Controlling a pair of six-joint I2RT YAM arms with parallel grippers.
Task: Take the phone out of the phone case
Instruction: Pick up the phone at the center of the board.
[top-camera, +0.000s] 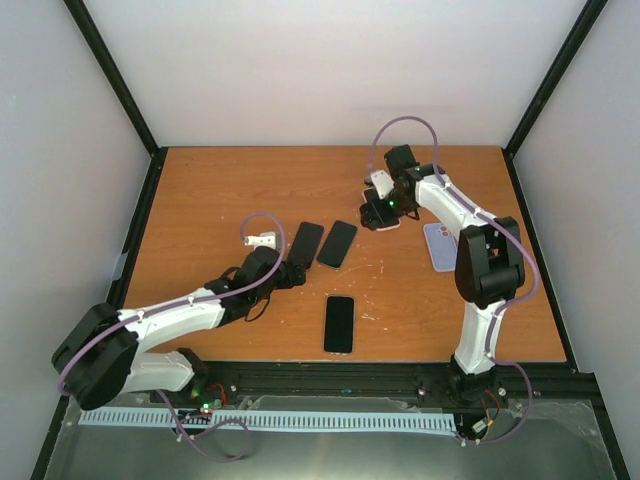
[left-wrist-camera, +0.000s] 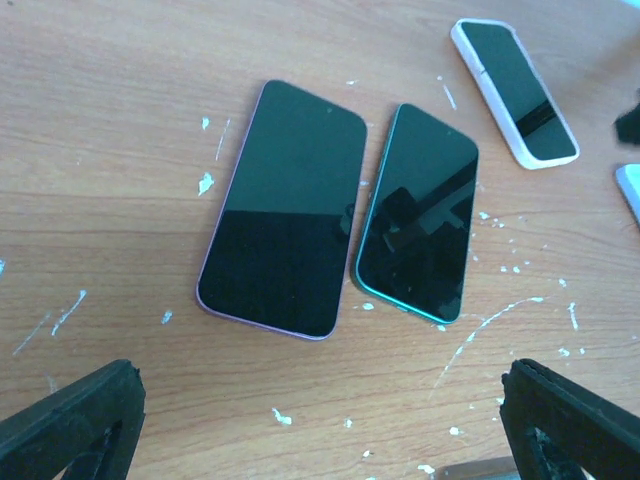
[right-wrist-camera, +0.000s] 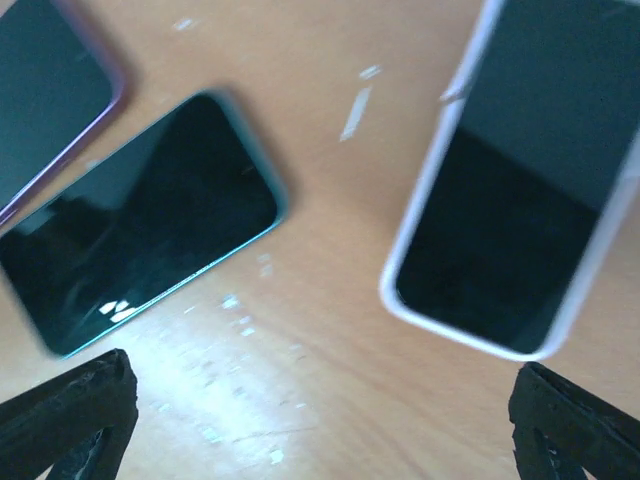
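Wooden table (top-camera: 220, 190), orange-brown, surface marked with white flecks. The task item, a dark-screened phone in a white rectangular case (right-wrist-camera: 515, 190), lies flat and screen up on the right half of the table. In the top view it is largely hidden beneath the right gripper (right-wrist-camera: 322, 368). The right wrist view is blurred. It shows that gripper's two black fingers spread wide, nothing between them, and the case's rounded end above the right-hand finger. Contact with the case cannot be confirmed. The left gripper (left-wrist-camera: 320, 380) sits low near the table's centre, its fingers also spread wide and empty. Just ahead of it two bare phones lie side by side, close but apart: a black-screened phone with a purple rim (left-wrist-camera: 280, 210) on the left and a black-screened phone with a teal rim (left-wrist-camera: 418, 215) on the right. The cased phone lies beyond the teal one, well apart from the left gripper. A third black phone (top-camera: 339, 323) lies alone toward the near edge. A pale lavender flat rectangle (top-camera: 440, 246) lies beside the right arm; phone or case cannot be told.
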